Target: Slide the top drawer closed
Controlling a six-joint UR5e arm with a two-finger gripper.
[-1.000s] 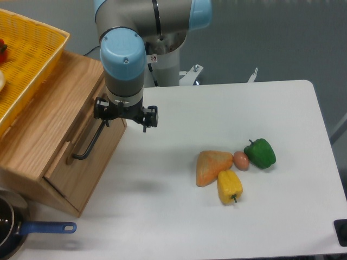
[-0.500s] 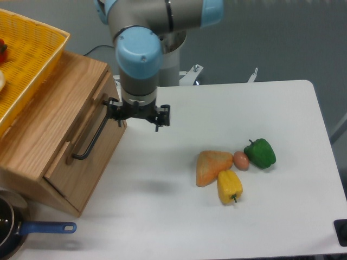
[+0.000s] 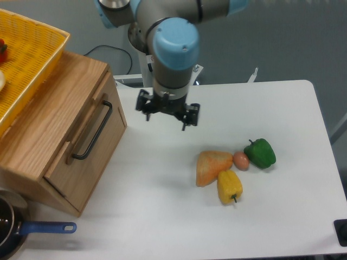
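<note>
- Now the gripper (image 3: 167, 112) has moved away to the right, off the drawer and out over the white table (image 3: 282, 216); one second ago it was right up against the drawer front by the handle
- The drawer (image 3: 87, 149) sits in the wooden box at the left side of the table, and its front looks just as far in as before
- The black handle (image 3: 93, 131) on the drawer front is free; nothing touches it
- The gripper hangs in the air, well apart from the drawer and holding nothing
- Its two fingers point down and are spread wide apart
- The drawer front looks close to level with the side of the box, so I think the push is done, or nearly done
- A thin line shows around the drawer front, and I cannot tell if a small gap is left
- If a gap is left, one more soft push on the front would finish the job
- The yellow basket (image 3: 32, 49) rests on top of the box
- The orange toy (image 3: 211, 166), the yellow pepper (image 3: 229, 186), the egg (image 3: 241, 160) and the green pepper (image 3: 261, 153) lie close together on the right part of the table, far from the drawer
- A pan with a blue handle (image 3: 46, 228) sits at the bottom left corner
</note>
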